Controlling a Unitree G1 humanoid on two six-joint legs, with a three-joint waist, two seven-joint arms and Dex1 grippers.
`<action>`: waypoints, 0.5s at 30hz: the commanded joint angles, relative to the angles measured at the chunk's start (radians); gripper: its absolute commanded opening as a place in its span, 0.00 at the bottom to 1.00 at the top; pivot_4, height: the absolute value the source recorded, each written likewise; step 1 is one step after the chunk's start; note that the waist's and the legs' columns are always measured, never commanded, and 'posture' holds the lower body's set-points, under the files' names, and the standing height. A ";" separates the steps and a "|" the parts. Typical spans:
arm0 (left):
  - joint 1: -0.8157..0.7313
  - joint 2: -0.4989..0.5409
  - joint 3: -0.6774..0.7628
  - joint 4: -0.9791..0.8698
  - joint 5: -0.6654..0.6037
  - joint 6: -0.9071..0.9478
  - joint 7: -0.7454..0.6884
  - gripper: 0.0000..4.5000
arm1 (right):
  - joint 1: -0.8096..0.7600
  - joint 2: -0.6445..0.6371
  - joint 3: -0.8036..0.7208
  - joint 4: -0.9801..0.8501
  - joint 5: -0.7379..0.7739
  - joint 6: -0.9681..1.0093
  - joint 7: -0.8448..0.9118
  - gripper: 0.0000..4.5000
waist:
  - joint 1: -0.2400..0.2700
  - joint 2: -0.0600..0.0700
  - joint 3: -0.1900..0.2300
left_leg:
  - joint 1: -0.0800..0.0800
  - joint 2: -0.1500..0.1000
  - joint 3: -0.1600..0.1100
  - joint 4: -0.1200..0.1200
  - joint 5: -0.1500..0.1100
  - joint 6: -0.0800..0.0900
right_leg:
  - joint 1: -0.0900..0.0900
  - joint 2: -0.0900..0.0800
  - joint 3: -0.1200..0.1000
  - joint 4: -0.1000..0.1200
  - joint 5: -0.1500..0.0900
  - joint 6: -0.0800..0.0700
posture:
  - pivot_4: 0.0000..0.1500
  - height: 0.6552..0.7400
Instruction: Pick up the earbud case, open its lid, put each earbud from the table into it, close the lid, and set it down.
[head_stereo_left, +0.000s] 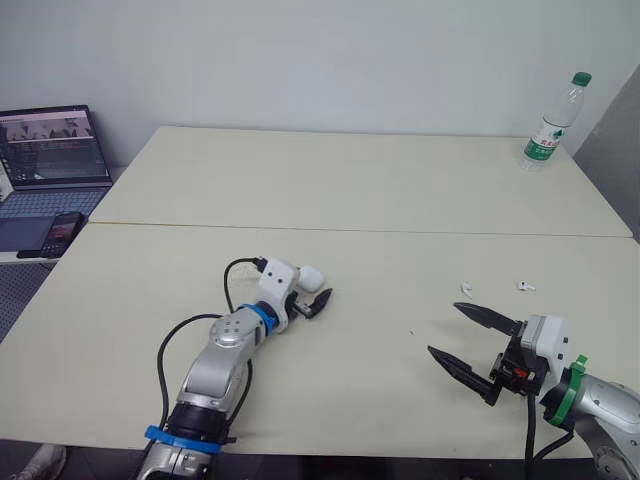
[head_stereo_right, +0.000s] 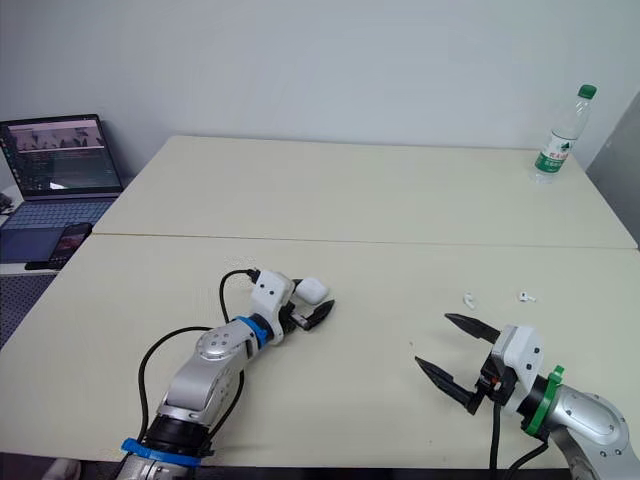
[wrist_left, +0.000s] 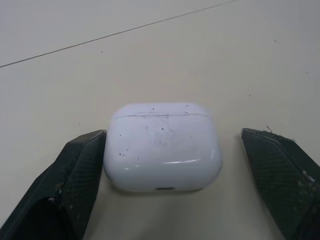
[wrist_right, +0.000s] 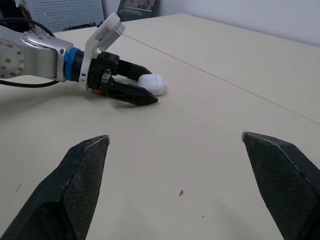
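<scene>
The white earbud case (wrist_left: 162, 147) lies closed on the table (head_stereo_left: 360, 190), between the two fingers of my open left gripper (head_stereo_left: 312, 289). One finger (wrist_left: 75, 175) touches its side. The other finger (wrist_left: 280, 170) stands a little apart from it. Two white earbuds (head_stereo_left: 466, 290) (head_stereo_left: 525, 287) lie loose on the table at the right. My right gripper (head_stereo_left: 462, 335) hovers open and holds nothing, just on the near side of those earbuds. The right wrist view looks across the table at the case (wrist_right: 152, 83) and the left gripper (wrist_right: 131, 92).
A plastic water bottle (head_stereo_left: 550, 125) with a green cap stands at the far right corner. An open laptop (head_stereo_left: 55, 150) and a phone (head_stereo_left: 62, 232) sit on a side desk to the left. A seam (head_stereo_left: 400, 230) runs across the table's middle.
</scene>
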 joint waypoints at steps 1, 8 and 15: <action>-0.007 -0.013 0.009 -0.004 -0.008 -0.008 -0.004 0.86 | 0.004 -0.004 -0.030 -0.015 0.009 -0.023 -0.005 1.00 | 0.000 0.000 0.000 | 0.000 0.000 0.000 0.000 0.000 0.000 | 0.000 0.000 0.000 0.000 0.000 0.000 | 1.00 1.00; 0.038 0.005 0.021 -0.069 -0.015 0.007 -0.011 0.62 | 0.007 -0.005 -0.043 -0.011 0.009 -0.020 -0.009 1.00 | -0.001 0.000 0.000 | 0.000 0.000 0.000 0.000 0.000 0.000 | 0.000 0.000 0.000 0.000 0.000 0.000 | 1.00 1.00; 0.025 -0.060 -0.002 -0.101 -0.102 -0.091 -0.123 0.62 | -0.173 0.035 0.002 -0.018 0.043 0.235 -0.230 1.00 | 0.000 0.000 0.000 | 0.000 0.000 0.000 0.000 0.000 0.000 | 0.000 0.000 0.000 0.000 0.001 -0.001 | 1.00 1.00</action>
